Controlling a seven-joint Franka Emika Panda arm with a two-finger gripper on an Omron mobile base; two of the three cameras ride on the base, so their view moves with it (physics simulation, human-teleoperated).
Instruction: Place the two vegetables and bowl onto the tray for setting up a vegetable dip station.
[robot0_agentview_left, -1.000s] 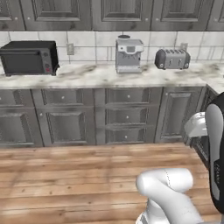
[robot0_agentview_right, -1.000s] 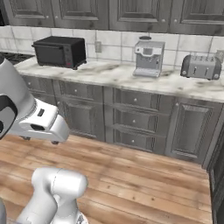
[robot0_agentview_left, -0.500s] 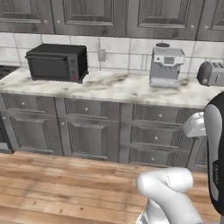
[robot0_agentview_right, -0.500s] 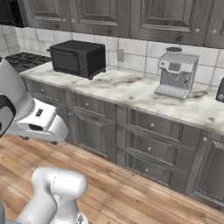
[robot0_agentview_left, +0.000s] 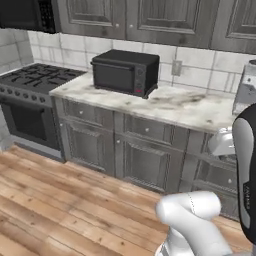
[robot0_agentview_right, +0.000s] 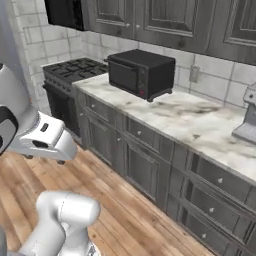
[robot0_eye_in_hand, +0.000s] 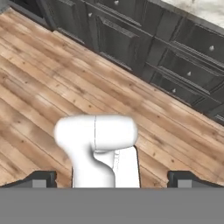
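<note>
The gripper (robot0_eye_in_hand: 113, 181) is hanging with its jaws spread wide, the two dark fingertips (robot0_eye_in_hand: 43, 179) sitting far apart at the bottom of the hand view and pinching nothing. It is looking down on a wooden floor (robot0_eye_in_hand: 39, 74) whose planks are running up to a row of dark grey cabinet doors and drawers (robot0_eye_in_hand: 192, 48).

In the left base view the same plank floor (robot0_agentview_left: 55, 200) is stretching from the robot to the lower cabinets (robot0_agentview_left: 145, 160), which are standing under a pale marbled counter (robot0_agentview_left: 175, 107). A black toaster oven (robot0_agentview_left: 125, 72) is sitting on that counter towards its left end, its door facing out. Just beside the counter's left end a black stove (robot0_agentview_left: 35, 80) with gas grates is standing, touching the cabinets. At the right edge of the counter part of a silver coffee machine (robot0_agentview_left: 246, 87) is showing, well apart from the toaster oven.

Behind the counter a pale tiled wall (robot0_agentview_left: 210, 70) is carrying a wall socket (robot0_agentview_left: 176, 67) just to the right of the toaster oven. Above it dark grey upper cabinets (robot0_agentview_left: 150, 20) are hanging, and a black microwave (robot0_agentview_left: 25, 15) is hanging over the stove.

Where the vegetables, the bowl and the tray are lying cannot be told from these views
</note>
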